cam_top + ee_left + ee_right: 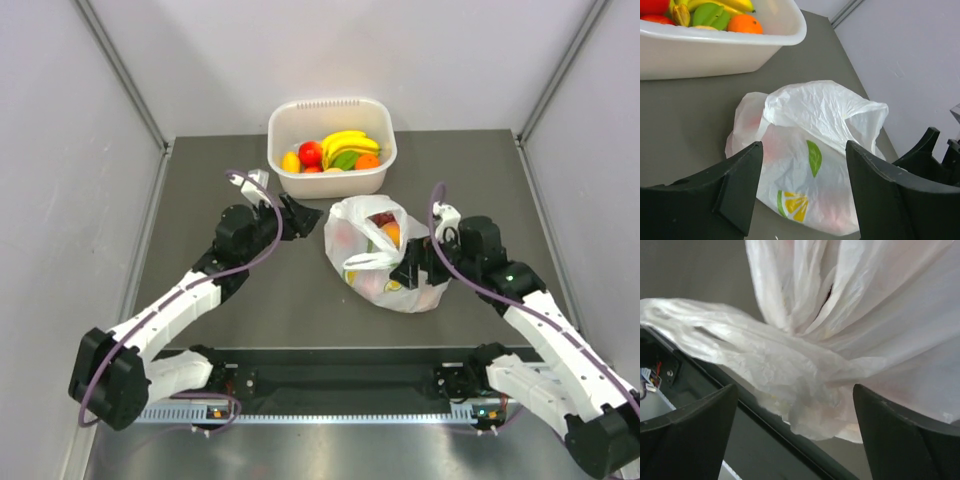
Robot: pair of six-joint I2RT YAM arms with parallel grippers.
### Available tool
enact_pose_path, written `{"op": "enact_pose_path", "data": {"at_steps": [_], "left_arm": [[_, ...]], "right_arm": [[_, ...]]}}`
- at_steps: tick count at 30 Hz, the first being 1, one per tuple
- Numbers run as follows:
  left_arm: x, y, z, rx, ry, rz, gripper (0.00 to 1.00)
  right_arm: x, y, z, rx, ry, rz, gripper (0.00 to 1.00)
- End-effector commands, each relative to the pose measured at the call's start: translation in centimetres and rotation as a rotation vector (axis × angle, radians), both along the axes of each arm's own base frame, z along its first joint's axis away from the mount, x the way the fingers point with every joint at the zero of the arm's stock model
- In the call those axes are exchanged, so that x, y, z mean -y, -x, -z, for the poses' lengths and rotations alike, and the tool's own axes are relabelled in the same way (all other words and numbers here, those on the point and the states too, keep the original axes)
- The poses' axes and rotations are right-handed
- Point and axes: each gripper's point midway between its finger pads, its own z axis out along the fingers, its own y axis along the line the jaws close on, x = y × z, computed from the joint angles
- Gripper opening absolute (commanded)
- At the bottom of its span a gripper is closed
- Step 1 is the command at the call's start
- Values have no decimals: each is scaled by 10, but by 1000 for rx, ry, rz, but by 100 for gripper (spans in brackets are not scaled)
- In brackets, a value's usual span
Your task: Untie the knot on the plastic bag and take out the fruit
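Your right tool [794, 392] straddles the plastic bag [865, 340] unclenched, left tool [804, 146] released; untying looks done, so extract fruit [390, 234] next.

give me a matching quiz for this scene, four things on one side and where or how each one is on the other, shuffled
1 plastic bag
2 white tub
3 left gripper
4 bananas

A yellow, in the tub
B open, beside the bag, not touching it
C lemon print on its side
D far side of the table, behind the bag

Pairs: 1-C, 2-D, 3-B, 4-A
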Motion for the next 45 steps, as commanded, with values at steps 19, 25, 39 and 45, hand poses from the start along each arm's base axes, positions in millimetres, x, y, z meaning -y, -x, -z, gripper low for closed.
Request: {"op": "enact_pose_path", "data": {"at_steps": [19,25,39,45], "left_arm": [[-13,21,13,-69,-55,-76,74],[-35,24,12,-53,-82,-168,75],[-9,27,3,-45,-38,-39,75],[32,28,-21,-82,58,60,75]], "right_arm": [[-51,-35,-121,494,507,-171,100],[-90,-29,-96,518,637,-295,100],[-36,-32,-99,529,602,53,0],[12,-2,-126,527,220,287,0]]}}
